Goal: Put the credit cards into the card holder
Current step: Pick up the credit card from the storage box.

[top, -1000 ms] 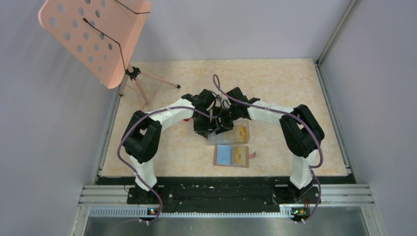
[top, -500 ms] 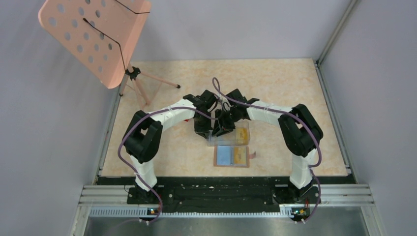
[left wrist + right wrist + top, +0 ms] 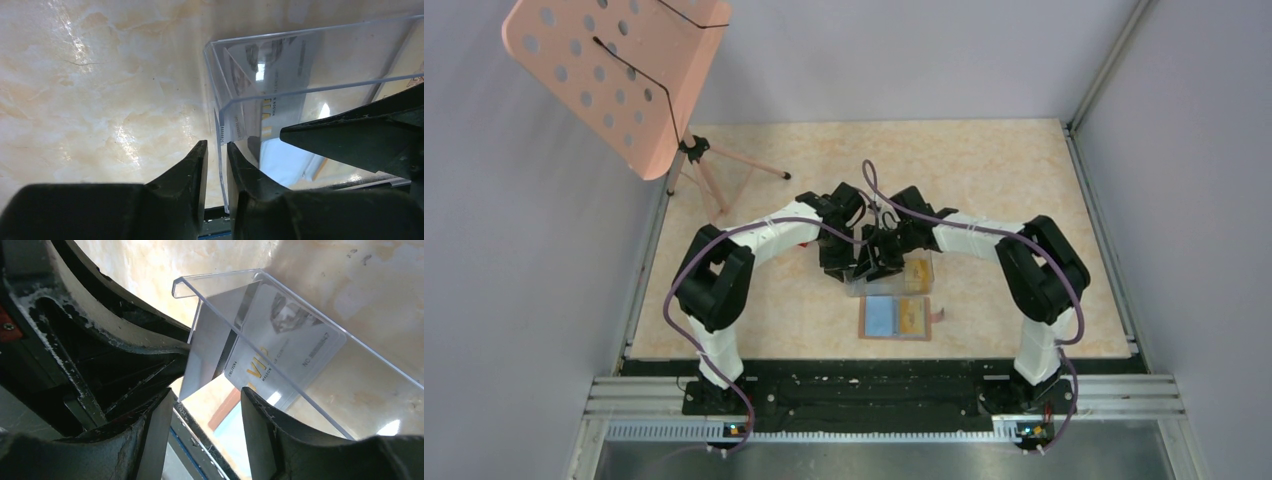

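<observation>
The overhead view is lit evenly and diffusely from above. Only soft, faint shadows are cast on the table (image 3: 984, 170) beneath the arms (image 3: 764, 232), and detail is rendered sharply to the edges. In the left wrist view, white glare is seen on the table at 10 and 9 o'clock, and reflections are streaked across the clear box (image 3: 310, 55) at 2 o'clock. The left gripper's fingers (image 3: 192, 172) at 6 o'clock are rendered dark and soft. In the right wrist view, the right gripper's fingers (image 3: 280, 440) are underexposed and blurred, and a bright highlight is caught at 4 o'clock.
</observation>
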